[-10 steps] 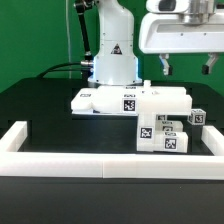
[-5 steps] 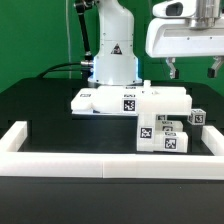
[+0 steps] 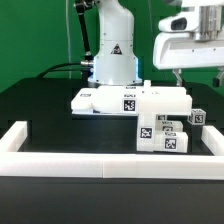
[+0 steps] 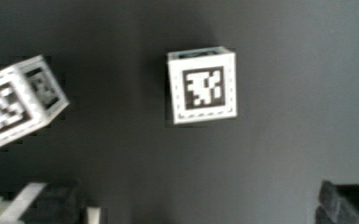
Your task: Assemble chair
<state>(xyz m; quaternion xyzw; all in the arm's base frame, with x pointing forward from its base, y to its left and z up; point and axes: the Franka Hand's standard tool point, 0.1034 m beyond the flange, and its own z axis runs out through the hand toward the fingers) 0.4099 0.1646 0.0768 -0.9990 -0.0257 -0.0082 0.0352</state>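
- While the chair (image 3: 150, 105) is mostly assembled, small white tagged blocks still sit loose on the black table (image 3: 45, 110), toward the exterior view's right.
- The chair's back frame is held up off the table by the upright seat, with the legs below it.
- From the wrist view, one tagged block (image 4: 204, 87) lies on the dark surface, apart from a tilted block (image 4: 19, 100).
- The gripper (image 3: 197, 72) hangs high at the exterior view's right, clear of the parts, jaws spread wide and empty.
- A white border rail (image 3: 100, 162) runs along the front, and the arm's base (image 3: 112, 55) stands behind.

Black table (image 3: 40, 112) carries white chair parts (image 3: 165, 103) and border rail (image 3: 70, 165).
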